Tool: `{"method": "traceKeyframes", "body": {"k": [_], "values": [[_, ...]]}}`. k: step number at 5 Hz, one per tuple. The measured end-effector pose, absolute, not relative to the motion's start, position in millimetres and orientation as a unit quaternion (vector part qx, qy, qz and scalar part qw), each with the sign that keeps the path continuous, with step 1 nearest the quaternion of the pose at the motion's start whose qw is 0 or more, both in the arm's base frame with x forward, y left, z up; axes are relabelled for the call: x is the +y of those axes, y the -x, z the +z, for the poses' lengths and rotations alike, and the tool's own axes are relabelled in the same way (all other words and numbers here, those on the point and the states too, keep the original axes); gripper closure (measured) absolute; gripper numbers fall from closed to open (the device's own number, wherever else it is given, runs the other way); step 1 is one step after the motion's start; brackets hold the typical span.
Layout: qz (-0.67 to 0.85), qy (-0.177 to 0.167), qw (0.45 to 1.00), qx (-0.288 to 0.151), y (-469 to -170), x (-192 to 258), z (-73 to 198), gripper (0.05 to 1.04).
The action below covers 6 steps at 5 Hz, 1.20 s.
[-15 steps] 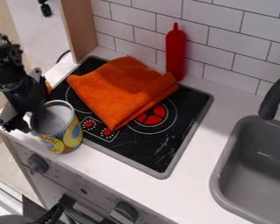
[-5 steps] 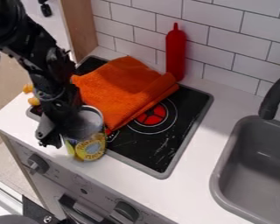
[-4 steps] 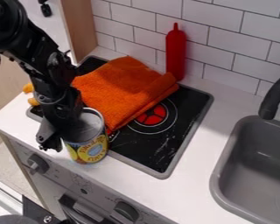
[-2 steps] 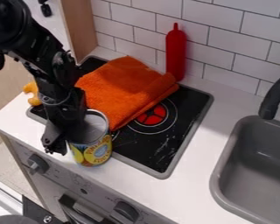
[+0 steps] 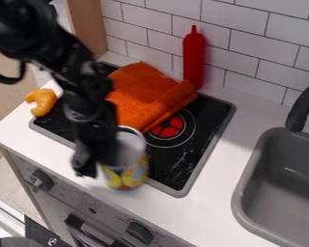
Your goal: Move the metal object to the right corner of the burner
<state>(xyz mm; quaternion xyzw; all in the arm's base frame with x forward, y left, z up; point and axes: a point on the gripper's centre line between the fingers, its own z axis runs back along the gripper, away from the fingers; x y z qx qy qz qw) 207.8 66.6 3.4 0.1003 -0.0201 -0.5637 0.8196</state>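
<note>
The black gripper (image 5: 94, 153) hangs at the front left of the stove, right against the left side of the can. The metal can (image 5: 130, 169), with an open grey top and a yellow fruit label, stands over the front rim of the black burner plate (image 5: 176, 166). Part of the can's left side is hidden behind the gripper. Whether the can is held or only touched, I cannot tell.
An orange cloth (image 5: 141, 94) lies folded across the back and middle of the stove. A red bottle (image 5: 194, 60) stands behind it by the tiled wall. An orange curved object (image 5: 43, 102) rests at the left corner; the sink (image 5: 283, 178) is at the right.
Gripper and can have both shifted right along the stove's front side, from the left end of the counter. The orange curved object has come into view behind the arm. The cloth has stayed put.
</note>
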Motion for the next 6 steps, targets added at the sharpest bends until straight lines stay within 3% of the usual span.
{"method": "traceKeyframes", "body": {"k": [6], "values": [[-0.52,-0.079,0.85,-0.036,-229,27,12,0.085]]}}
